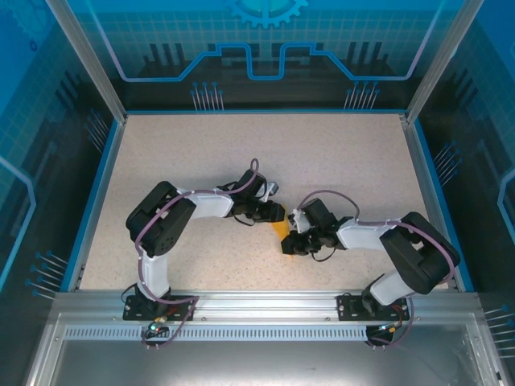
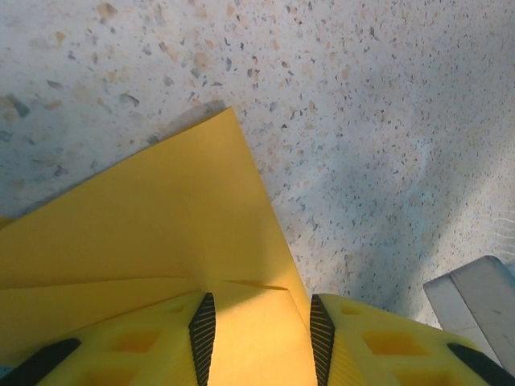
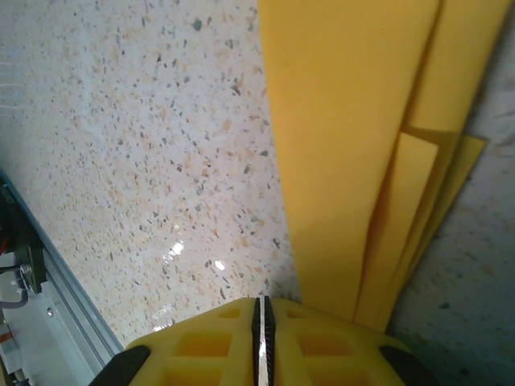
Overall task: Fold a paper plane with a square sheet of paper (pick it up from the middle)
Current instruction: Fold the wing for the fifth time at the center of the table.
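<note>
The orange-yellow paper (image 1: 279,228) lies on the speckled table between my two grippers, folded into layers with a pointed tip. In the left wrist view the paper (image 2: 161,217) lies flat with its point away from me. My left gripper (image 2: 261,338) stands over its near end, jaws apart, with paper showing in the gap. In the right wrist view the paper's (image 3: 338,121) stacked folds run along the right side. My right gripper (image 3: 261,322) is shut, pads together, just left of the paper's edge. From above, the left gripper (image 1: 275,214) and right gripper (image 1: 288,241) nearly meet.
The speckled table (image 1: 201,153) is bounded by blue walls on three sides. An aluminium rail (image 1: 257,301) carrying both arm bases runs along the near edge; the same rail (image 3: 48,305) shows at lower left. A grey-white part (image 2: 475,297) stands just right of my left fingers.
</note>
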Robot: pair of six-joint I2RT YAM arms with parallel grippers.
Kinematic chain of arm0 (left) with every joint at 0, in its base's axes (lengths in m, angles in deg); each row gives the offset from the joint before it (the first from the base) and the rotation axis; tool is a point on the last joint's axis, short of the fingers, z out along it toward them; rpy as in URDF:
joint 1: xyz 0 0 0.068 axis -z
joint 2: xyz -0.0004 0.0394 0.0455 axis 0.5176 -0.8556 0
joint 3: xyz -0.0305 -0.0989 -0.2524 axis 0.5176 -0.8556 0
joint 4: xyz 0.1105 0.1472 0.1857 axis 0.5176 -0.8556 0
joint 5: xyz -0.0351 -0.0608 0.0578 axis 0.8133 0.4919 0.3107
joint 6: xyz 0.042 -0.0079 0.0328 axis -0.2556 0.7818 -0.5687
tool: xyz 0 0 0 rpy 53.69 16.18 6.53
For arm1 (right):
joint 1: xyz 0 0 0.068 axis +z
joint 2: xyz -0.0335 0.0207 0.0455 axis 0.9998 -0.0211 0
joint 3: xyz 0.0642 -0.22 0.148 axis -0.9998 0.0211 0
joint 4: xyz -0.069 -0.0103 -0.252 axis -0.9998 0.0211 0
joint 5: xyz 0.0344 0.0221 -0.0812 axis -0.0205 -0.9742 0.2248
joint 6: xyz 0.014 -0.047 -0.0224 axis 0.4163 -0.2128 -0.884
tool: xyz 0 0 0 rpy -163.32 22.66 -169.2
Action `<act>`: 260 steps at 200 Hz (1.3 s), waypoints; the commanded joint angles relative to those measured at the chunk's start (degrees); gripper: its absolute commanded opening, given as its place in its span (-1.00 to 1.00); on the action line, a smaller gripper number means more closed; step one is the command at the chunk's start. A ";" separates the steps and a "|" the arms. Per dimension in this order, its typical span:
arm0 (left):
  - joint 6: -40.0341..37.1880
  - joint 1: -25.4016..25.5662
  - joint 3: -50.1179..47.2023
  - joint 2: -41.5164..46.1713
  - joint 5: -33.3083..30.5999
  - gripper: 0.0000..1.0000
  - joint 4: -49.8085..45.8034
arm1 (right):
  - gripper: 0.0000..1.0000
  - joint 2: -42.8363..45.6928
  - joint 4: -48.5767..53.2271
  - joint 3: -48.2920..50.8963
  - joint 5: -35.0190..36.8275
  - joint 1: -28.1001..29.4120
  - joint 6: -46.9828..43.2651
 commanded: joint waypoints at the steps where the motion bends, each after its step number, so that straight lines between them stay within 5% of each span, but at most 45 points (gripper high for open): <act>1: -1.47 -0.94 -2.32 -1.42 -5.84 -0.21 -3.58 | -0.76 1.25 4.97 4.68 0.63 1.44 0.70; 58: -1.72 -1.62 -1.75 -2.46 -3.39 -0.21 -2.86 | -0.73 7.20 3.81 11.71 -0.71 1.43 2.87; 132: -1.88 -1.54 -1.65 -3.65 -2.33 -0.21 -2.83 | -0.72 13.47 15.42 7.11 1.46 1.37 0.40; 173: -1.11 -1.51 -2.18 -3.85 -1.57 -0.21 -1.51 | -0.64 19.33 12.37 3.66 4.11 1.04 1.73; 260: -1.63 -1.52 -0.38 -2.84 -1.31 -0.20 -3.07 | -0.78 0.74 2.07 -2.64 5.62 -0.04 3.75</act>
